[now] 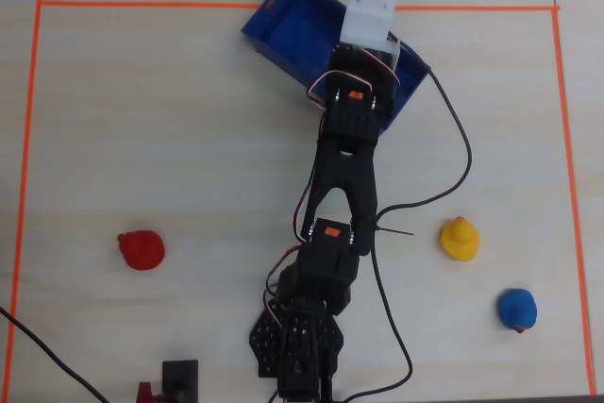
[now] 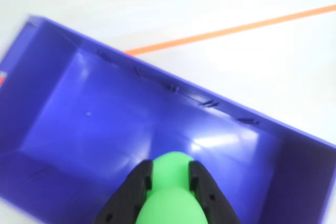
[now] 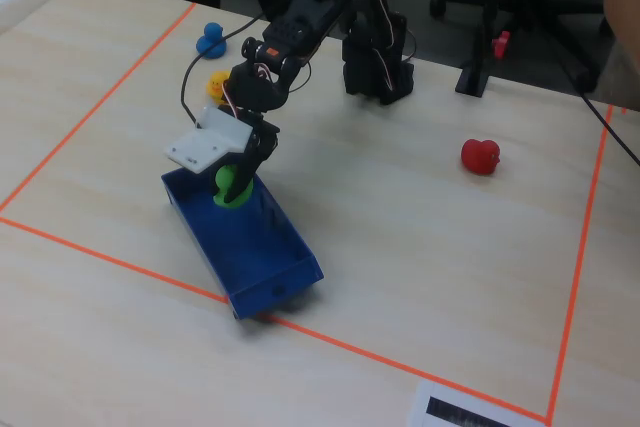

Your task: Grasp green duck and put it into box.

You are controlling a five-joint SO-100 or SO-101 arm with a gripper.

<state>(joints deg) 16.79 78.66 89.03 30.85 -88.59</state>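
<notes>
Black two-finger gripper (image 2: 169, 174) clamps the small bright green rubber duck (image 2: 170, 195) between its fingers, above the dark blue open-topped box (image 2: 94, 129)

the green duck (image 2: 170, 195) looks like smooth rubber or soft plastic with a dull, even sheen. the gripper (image 2: 169, 174) pinching it has matt black plastic fingers (image 2: 140, 182) with a slightly grainy surface. the box (image 2: 94, 124) is glossy blue plastic, its floor throwing back a bright patch of light. the table (image 3: 420, 247) shows a pale wood-grain finish, smooth and faintly shiny, edged with matt orange tape (image 1: 28, 139). the arm (image 1: 344, 167) is black plastic, and a white plastic plate (image 1: 371, 8) at its wrist looks smooth. the red duck (image 3: 480, 156) looks glossy; the yellow duck (image 1: 460, 238) and blue duck (image 1: 517, 310) look smooth.
</notes>
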